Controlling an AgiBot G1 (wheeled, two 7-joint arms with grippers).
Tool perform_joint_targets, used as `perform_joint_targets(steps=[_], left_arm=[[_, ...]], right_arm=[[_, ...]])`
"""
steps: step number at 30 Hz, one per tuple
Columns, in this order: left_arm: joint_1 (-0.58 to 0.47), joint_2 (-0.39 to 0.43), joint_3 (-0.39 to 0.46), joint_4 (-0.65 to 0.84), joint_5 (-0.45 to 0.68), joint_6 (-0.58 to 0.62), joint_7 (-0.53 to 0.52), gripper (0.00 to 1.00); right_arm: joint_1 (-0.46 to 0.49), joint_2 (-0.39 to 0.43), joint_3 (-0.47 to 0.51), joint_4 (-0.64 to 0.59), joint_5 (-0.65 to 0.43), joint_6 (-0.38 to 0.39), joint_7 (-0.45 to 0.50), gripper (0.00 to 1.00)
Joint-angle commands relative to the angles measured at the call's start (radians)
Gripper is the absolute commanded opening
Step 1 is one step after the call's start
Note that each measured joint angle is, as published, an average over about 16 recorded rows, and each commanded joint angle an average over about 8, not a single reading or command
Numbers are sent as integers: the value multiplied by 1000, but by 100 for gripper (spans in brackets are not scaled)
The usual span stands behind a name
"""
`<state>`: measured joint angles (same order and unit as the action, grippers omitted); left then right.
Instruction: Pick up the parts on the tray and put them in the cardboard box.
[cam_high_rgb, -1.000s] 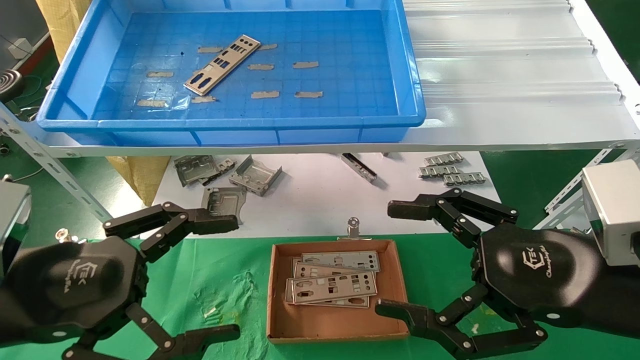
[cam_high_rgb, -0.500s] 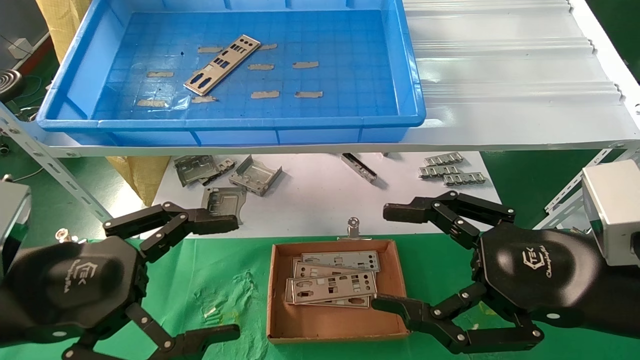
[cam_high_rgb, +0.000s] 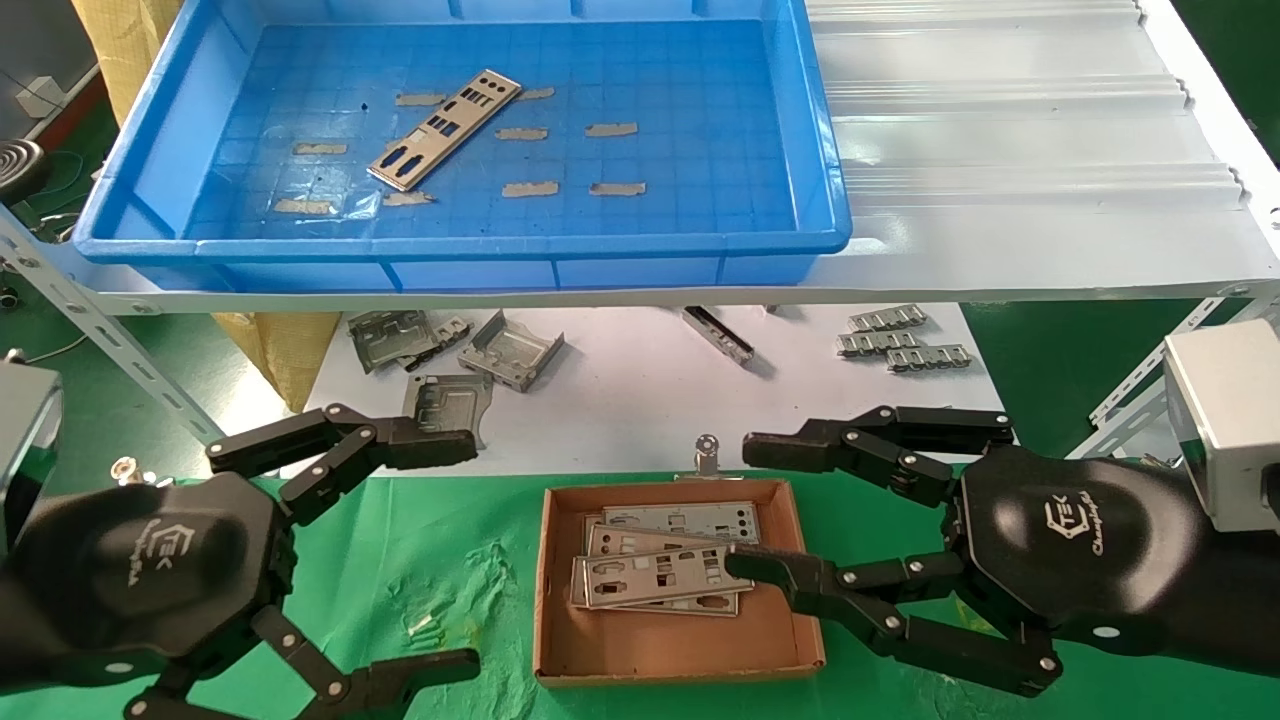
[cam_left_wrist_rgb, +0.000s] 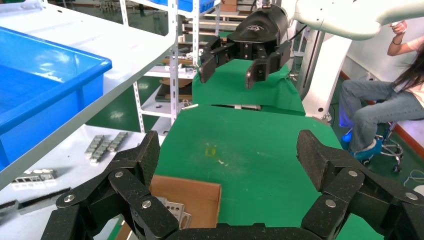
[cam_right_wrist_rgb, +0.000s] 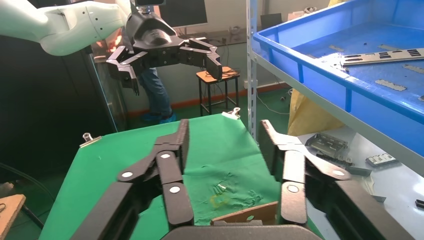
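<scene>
Parts (cam_high_rgb: 662, 567) lie stacked in the cardboard box (cam_high_rgb: 560, 640) on the green surface (cam_high_rgb: 440, 560) — several flat punched plates, overlapping. One more part (cam_high_rgb: 444, 129) lies at a slant on the floor of the blue tray (cam_high_rgb: 800, 150), among short tan tape strips (cam_high_rgb: 611, 129); the tray sits on a white shelf (cam_high_rgb: 1020, 150) above.

Right pincer (cam_high_rgb: 745, 510) hangs over the box's right side, fingers partly closed and holding nothing — its lower fingertip (cam_high_rgb: 750, 565) sits over the end of the top plate, though whether it touches cannot be told. The upper finger reaches past the box's far wall, near a metal clip (cam_high_rgb: 707, 452).

Left pincer (cam_high_rgb: 470, 555) is parked to the left of the box over the green surface, spread open and also empty.

On white paper (cam_high_rgb: 640, 390) under the shelf lie bent grey brackets (cam_high_rgb: 510, 350) and ridged clip strips (cam_high_rgb: 905, 342).
</scene>
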<state>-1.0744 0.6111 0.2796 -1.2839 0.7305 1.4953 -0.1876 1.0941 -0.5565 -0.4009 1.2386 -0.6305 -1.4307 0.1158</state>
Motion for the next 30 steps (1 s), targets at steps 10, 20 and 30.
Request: perform_joint_targets(steps=[10, 20, 30], left_arm=[[0, 0, 0, 0, 0, 0, 0, 100], [-25, 5, 1, -2, 12, -8, -1, 100], [-342, 141, 95, 194, 251, -104, -55, 100]], right_arm=[[0, 0, 0, 0, 0, 0, 0, 0], [0, 0, 0, 0, 0, 0, 0, 0], [0, 0, 0, 0, 0, 0, 0, 0]])
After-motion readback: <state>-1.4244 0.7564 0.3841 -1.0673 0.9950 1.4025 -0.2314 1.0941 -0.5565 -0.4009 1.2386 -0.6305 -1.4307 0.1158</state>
